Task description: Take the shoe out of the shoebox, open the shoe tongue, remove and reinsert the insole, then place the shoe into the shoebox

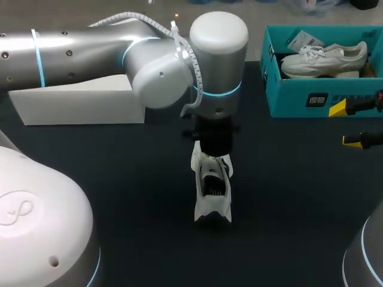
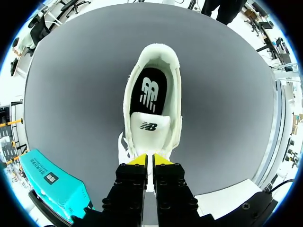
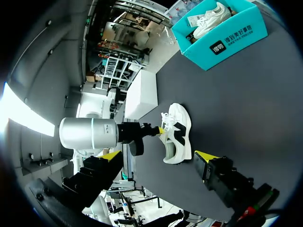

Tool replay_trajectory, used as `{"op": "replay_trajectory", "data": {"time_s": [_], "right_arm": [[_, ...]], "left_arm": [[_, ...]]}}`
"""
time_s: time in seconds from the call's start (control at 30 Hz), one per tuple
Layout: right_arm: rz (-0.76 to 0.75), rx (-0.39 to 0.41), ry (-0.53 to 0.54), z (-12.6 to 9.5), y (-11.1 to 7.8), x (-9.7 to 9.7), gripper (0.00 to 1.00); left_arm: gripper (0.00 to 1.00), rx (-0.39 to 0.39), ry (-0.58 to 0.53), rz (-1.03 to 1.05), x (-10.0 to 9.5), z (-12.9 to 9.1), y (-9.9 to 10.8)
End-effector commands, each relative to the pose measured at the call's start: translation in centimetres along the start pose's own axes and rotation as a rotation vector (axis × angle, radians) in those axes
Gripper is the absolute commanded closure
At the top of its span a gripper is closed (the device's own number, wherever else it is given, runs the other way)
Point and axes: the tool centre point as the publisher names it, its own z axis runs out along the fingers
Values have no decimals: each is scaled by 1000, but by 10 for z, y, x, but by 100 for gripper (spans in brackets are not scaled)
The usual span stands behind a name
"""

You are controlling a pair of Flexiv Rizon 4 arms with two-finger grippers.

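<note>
Head view: a white sneaker [image 1: 212, 194] stands on the black table [image 1: 119, 191] under the silver left arm [image 1: 218, 60], which hides its toe end. Well to the sneaker's right is a teal cardboard shoebox [image 1: 299, 98] holding a second white shoe [image 1: 323, 58]. A white box lid [image 1: 78, 104] lies to the sneaker's left.

Left wrist view: the left gripper [image 2: 150, 161], fingers pressed nearly together, pinches a thin white part of the sneaker just below its padded tongue [image 2: 150, 127]. The black insole [image 2: 150, 92] shows inside.

Right wrist view: the right gripper [image 3: 157, 156] is spread wide, well away from the sneaker.

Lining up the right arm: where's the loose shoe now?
Head view: the shoe stands at the middle of the table, directly under the left gripper, nearer the robot and left of the teal shoebox at the far right.
</note>
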Motion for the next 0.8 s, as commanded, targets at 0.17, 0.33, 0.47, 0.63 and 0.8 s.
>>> {"op": "replay_trajectory", "data": {"time_s": [0.17,0.33,0.47,0.63,0.8], "right_arm": [[1,-1,-1,0,-1,0,0],[1,-1,-1,0,-1,0,0],[1,-1,-1,0,-1,0,0],[1,-1,-1,0,-1,0,0],[1,-1,-1,0,-1,0,0]], "left_arm": [[95,29,-27,19,-3,3,-8],[98,70,-23,12,-7,15,-17],[100,92,11,-10,-5,24,-24],[100,155,6,-122,2,12,-23],[100,257,-70,-397,11,-25,-15]]}}
